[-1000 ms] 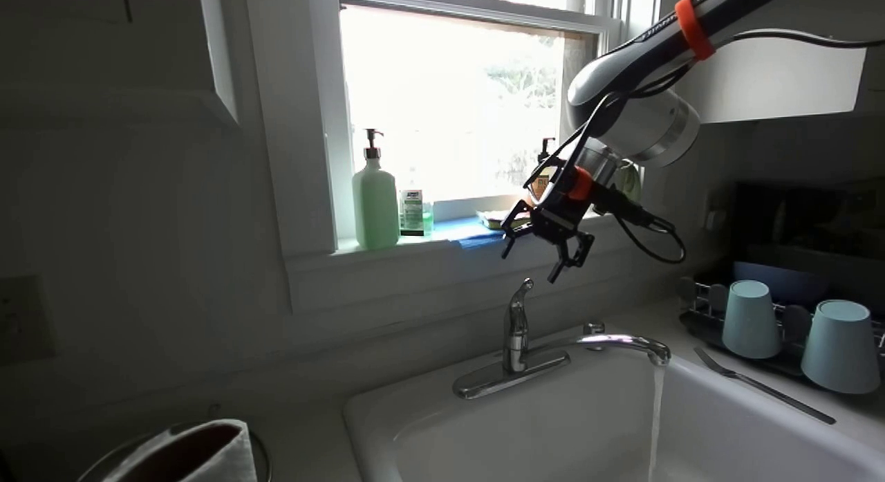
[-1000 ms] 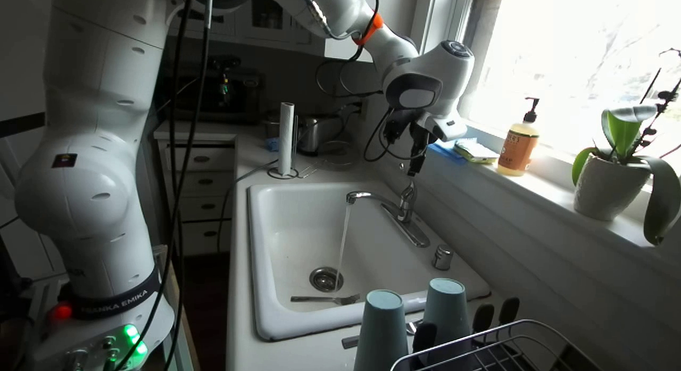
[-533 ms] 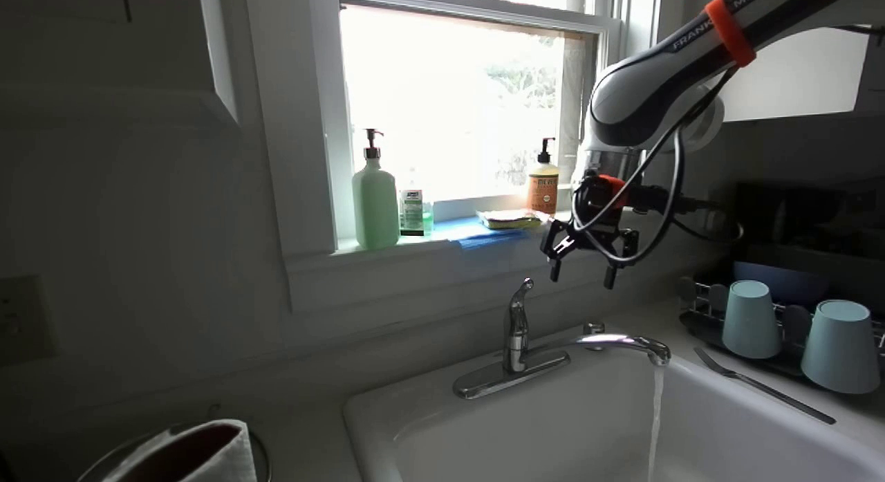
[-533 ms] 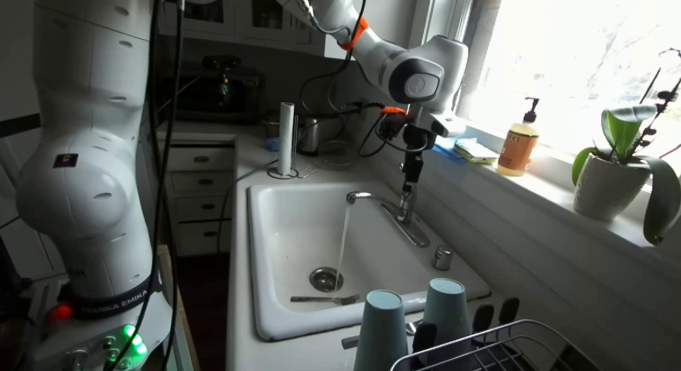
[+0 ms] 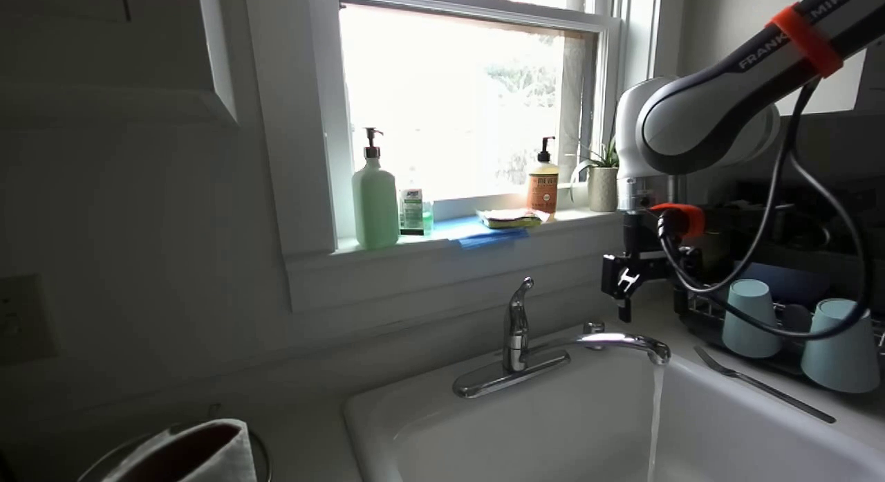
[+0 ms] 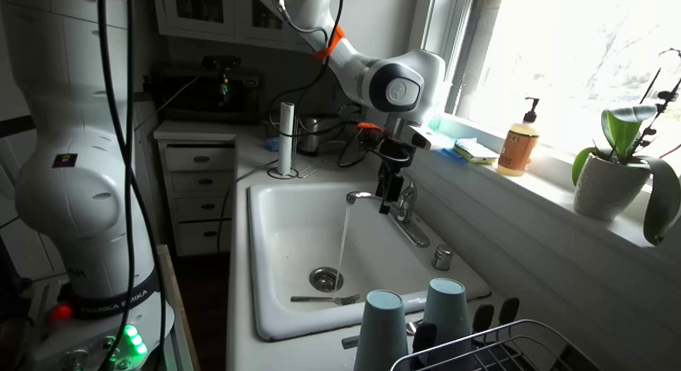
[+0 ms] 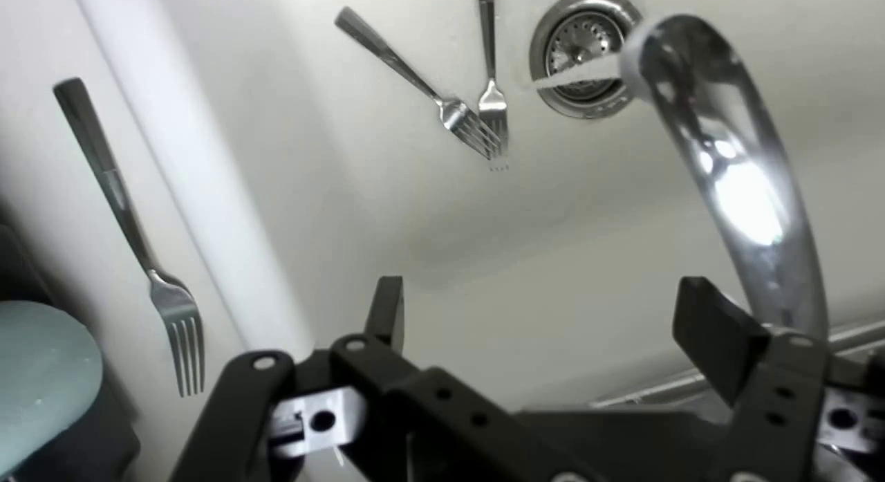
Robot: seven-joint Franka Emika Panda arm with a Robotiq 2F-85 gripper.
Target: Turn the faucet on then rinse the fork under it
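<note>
Daylight enters through the window (image 5: 453, 108), overexposed in both exterior views. The upper cabinet (image 5: 104, 53) and nearby wall (image 5: 159, 247) lie in heavy shadow. In the wrist view, glare whitens part of the faucet (image 7: 743, 181), and its outlet (image 7: 637, 61) is slightly blurred.

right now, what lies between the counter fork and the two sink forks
The wrist view shows the sink's white rim and inner wall between the counter fork and the sink forks.
</note>
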